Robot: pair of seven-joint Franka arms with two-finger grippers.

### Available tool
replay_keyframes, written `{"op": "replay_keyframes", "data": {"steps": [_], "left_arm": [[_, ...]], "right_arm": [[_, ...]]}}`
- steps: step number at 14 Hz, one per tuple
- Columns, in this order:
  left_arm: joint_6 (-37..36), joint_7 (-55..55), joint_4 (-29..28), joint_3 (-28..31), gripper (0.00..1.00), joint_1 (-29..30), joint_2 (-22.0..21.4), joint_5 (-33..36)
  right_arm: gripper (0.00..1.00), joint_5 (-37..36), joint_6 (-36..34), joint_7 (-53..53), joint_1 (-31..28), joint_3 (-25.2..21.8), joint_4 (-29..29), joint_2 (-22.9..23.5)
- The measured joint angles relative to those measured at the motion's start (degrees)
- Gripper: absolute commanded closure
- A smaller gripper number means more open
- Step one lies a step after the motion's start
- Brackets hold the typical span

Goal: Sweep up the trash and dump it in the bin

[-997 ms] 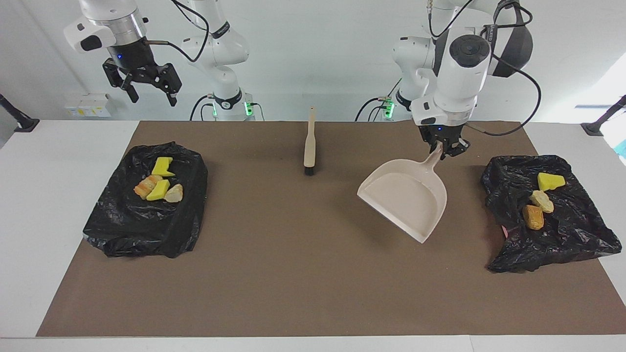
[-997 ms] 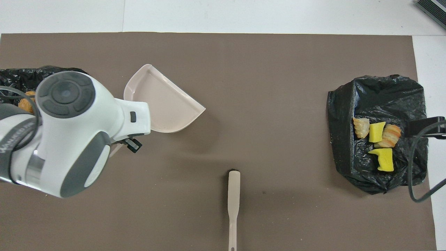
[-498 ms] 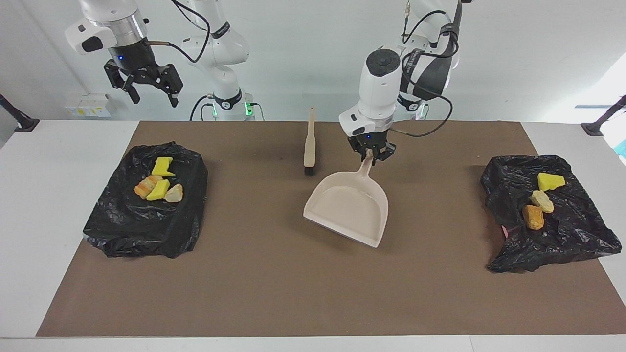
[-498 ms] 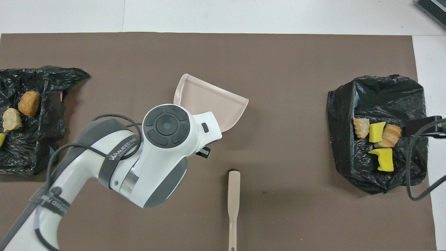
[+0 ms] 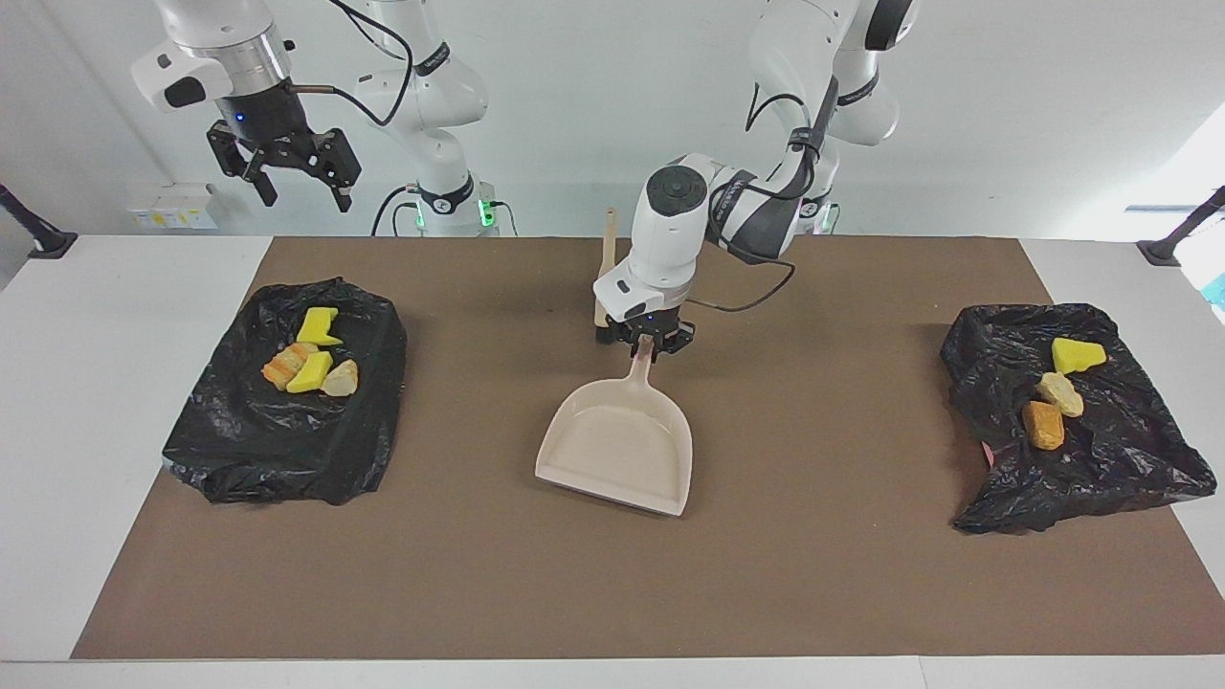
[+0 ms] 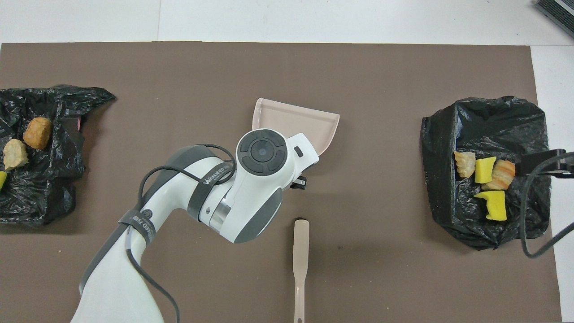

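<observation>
Seven scraps of trash are on site, none on the bare mat. Four scraps (image 5: 311, 361) lie on the black bag (image 5: 287, 421) toward the right arm's end of the desk (image 5: 57, 431): two yellow chunks and two golden-brown pieces. Three scraps (image 5: 1057, 392) lie on the second black bag (image 5: 1101, 450) toward the left arm's end: one yellow chunk, one pale piece, one orange-brown piece.

The landmark taken is the beige dustpan (image 5: 622, 450), at the middle of the brown mat (image 5: 574, 593), between the two bags and well apart from both. Its pan is empty, its open lip on the side away from the robots, its handle pointing toward them.

Left gripper (image 5: 652, 344): jaws closed on the dustpan's handle end. Whether the pan rests on the mat or is just clear of it cannot be told.

The brush (image 6: 300, 264) lies on the mat nearer to the robots than the dustpan, bristle end just beside the dustpan's handle, not gripped.

Right gripper (image 5: 292, 172): raised in the air, toward the right arm's end from the dustpan, jaws open and holding nothing. This arm waits.
</observation>
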Motion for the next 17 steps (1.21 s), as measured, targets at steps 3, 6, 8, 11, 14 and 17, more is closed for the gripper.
{"op": "replay_keyframes", "data": {"steps": [3, 6, 8, 11, 14, 17], "left_arm": [[0.0, -2.7, 1.2, 0.2, 0.00, -1.4, 1.6, 0.0], [-0.4, -2.5, 2.1, 1.6, 0.00, 0.4, 0.6, 0.0], [-1.2, -0.7, 2.2, 2.0, 0.00, 4.2, -0.5, 0.0], [-1.3, 8.8, 2.2, 2.3, 0.00, 11.5, -1.0, 0.0], [-1.3, 16.2, 2.5, 2.3, 0.00, 18.5, -1.0, -0.1], [-1.6, 21.2, 3.7, 2.4, 0.00, 23.5, -1.7, -0.1]], "right_arm": [[0.00, 0.0, 0.9, 0.0, 0.0, 0.0, -0.1, 0.0], [0.00, 0.0, 1.1, 0.0, 0.0, 0.0, -0.1, 0.0], [0.00, 0.0, 1.2, 0.0, 0.0, 0.0, -0.1, 0.0], [0.00, 0.0, 1.2, 0.0, 0.0, 0.0, -0.1, 0.0], [0.00, 0.0, 1.2, 0.0, 0.0, 0.0, -0.1, 0.0], [0.00, 0.0, 1.2, 0.0, 0.0, -0.1, -0.1, 0.0]]}}
